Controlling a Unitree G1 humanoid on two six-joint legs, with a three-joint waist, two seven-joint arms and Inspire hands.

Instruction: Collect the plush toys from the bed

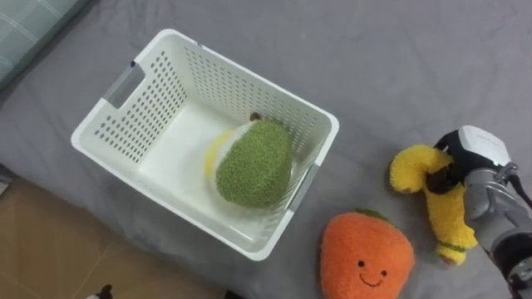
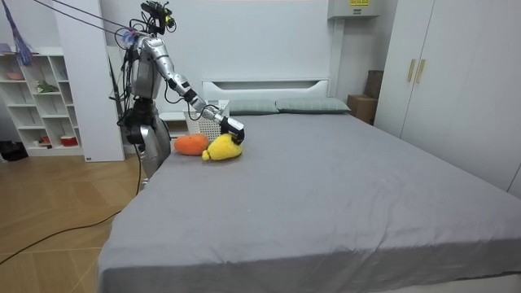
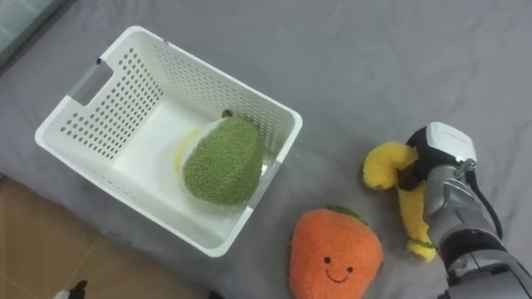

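Left eye view: right hand (image 1: 472, 170) reaches in from the right, fingers curled round the bent top of the yellow banana toy (image 1: 449, 218), which lies on the grey bed (image 1: 399, 66) further in from the side edge. The orange smiling plush (image 1: 366, 257) lies just beside the banana, nearer that edge and untouched, and the white basket (image 1: 141, 104) sits right by the same edge with a green avocado plush (image 1: 253, 166) inside, against its wall on the orange plush's side. Room view: robot stands at the bed's side edge near the headboard corner, right arm stretched over the mattress.
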